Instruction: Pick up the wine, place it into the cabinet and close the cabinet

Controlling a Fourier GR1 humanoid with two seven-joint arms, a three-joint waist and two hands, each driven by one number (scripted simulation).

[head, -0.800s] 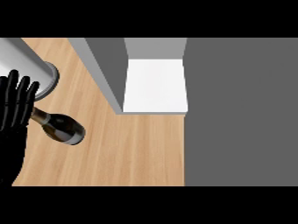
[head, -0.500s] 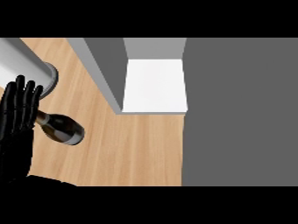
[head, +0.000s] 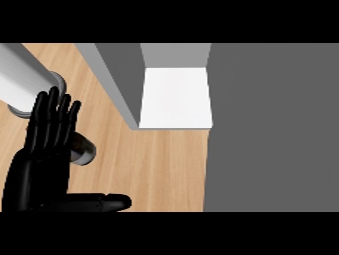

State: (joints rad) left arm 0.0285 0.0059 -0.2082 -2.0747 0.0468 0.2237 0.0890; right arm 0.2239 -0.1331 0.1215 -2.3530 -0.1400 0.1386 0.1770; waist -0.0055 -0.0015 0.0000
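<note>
The dark wine bottle (head: 84, 150) lies on the wooden counter (head: 158, 169) at the left, and only its rounded end shows. My left hand (head: 46, 149) lies over the remainder of the bottle. Its fingers are straight and point away from me, and its thumb sticks out to the right along the lower edge. The hand is open and nothing is curled round the bottle. The cabinet's white inside floor (head: 176, 97) shows at the upper middle, to the right of the bottle. My right hand is out of view.
A grey cabinet wall (head: 121, 79) stands between the bottle and the white floor. A wide grey panel (head: 283, 124) fills the right side. A pale grey cylinder (head: 14, 79) slants in from the upper left, behind the fingertips.
My left hand has slid right, over the bottle, so most of the bottle is now hidden. The thumb has come into view at the bottom.
</note>
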